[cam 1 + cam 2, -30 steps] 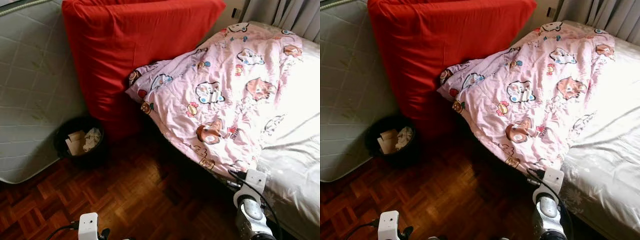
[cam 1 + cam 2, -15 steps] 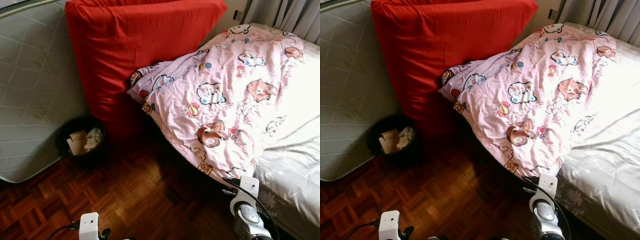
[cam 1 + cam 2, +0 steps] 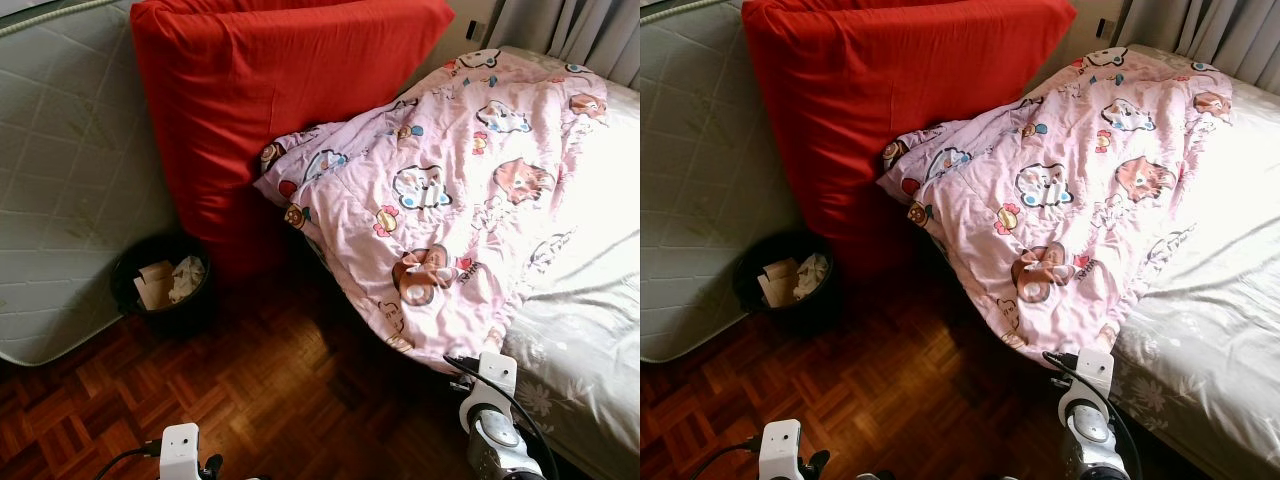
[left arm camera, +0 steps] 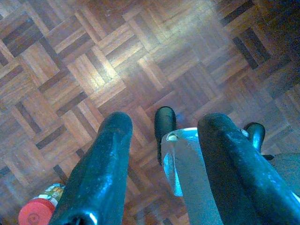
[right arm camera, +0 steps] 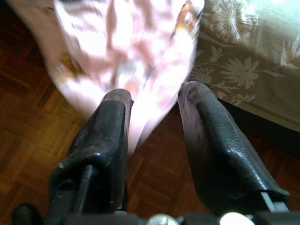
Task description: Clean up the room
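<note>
A pink cartoon-print blanket [image 3: 450, 200] lies rumpled across the bed, and its lower corner hangs over the bed's side toward the floor. My right wrist [image 3: 490, 400] is low beside the bed, just under that corner. In the right wrist view my right gripper [image 5: 157, 93] is open, and the blanket's hanging corner [image 5: 126, 42] lies just past its fingertips and partly between them. My left gripper [image 4: 166, 123] hangs open above the parquet floor [image 4: 93, 61]. A small red-capped bottle [image 4: 40, 211] lies on the floor below it.
A big red-covered mattress [image 3: 270, 100] leans on the wall beside a grey quilted mattress [image 3: 70, 180]. At their foot stands a black bin [image 3: 160, 285] holding paper scraps. The bed has a floral sheet [image 3: 590, 330], with curtains [image 3: 570, 25] behind it. Parquet floor [image 3: 260, 390] lies open in front.
The blanket's lower corner has crumpled and bunched near my right wrist, which has sunk slightly and shifted left. The view has shifted a little. The left arm has not moved.
</note>
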`<state>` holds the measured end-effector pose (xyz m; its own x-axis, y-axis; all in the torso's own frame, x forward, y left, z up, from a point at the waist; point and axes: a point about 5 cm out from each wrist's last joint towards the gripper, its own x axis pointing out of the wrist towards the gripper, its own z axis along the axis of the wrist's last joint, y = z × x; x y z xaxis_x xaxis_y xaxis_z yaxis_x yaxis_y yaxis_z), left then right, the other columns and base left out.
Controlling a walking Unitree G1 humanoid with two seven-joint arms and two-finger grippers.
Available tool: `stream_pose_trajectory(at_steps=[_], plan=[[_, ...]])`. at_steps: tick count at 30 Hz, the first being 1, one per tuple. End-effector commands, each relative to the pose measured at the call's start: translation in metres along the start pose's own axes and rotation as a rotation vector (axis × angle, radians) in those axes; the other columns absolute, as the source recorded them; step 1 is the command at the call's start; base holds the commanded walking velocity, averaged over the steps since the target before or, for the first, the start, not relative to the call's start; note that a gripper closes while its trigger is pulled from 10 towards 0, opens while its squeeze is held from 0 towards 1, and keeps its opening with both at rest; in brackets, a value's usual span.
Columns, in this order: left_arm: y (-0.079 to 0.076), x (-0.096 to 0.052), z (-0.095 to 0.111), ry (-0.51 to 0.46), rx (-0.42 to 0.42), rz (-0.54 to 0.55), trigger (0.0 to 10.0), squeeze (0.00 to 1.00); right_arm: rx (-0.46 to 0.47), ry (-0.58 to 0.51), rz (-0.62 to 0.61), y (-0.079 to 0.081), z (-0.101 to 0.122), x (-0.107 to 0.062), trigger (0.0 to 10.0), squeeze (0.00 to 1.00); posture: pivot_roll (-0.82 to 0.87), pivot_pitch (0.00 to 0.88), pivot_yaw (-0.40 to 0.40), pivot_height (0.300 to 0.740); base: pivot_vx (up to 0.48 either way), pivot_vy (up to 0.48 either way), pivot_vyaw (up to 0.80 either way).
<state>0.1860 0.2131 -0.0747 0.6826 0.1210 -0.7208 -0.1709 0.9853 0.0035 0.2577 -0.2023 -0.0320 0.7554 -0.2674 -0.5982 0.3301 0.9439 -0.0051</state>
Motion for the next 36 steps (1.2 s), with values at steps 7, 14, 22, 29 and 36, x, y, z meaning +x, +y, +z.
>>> stream_pose_trajectory(at_steps=[7,14,22,29,36], plan=[[0.000,-0.001,-0.005,0.021,0.015,-0.001,10.0,0.00,-0.016,0.047,0.011,0.000,-0.011,-0.002,10.0,0.31,0.06,0.150,-0.025,0.740,0.000,0.000,0.00],[-0.001,-0.001,-0.004,0.021,0.014,-0.003,10.0,0.00,-0.003,0.144,0.104,0.009,-0.035,-0.009,10.0,0.00,0.05,0.152,-0.024,0.740,0.000,0.000,0.00],[-0.001,0.000,-0.002,0.022,0.017,-0.004,10.0,0.00,-0.090,0.303,0.112,-0.012,-0.085,-0.028,10.0,0.00,0.06,0.149,-0.019,0.740,0.000,0.000,0.00],[0.000,0.001,0.000,0.018,0.022,-0.007,10.0,0.00,-0.018,0.360,0.070,-0.023,-0.103,-0.037,10.0,0.00,0.05,0.139,-0.011,0.740,0.000,0.000,0.00],[-0.002,0.001,-0.001,0.020,0.026,-0.012,10.0,0.00,-0.088,0.392,0.086,-0.026,-0.112,-0.042,10.0,0.00,0.05,0.123,-0.011,0.740,0.000,0.000,0.00]])
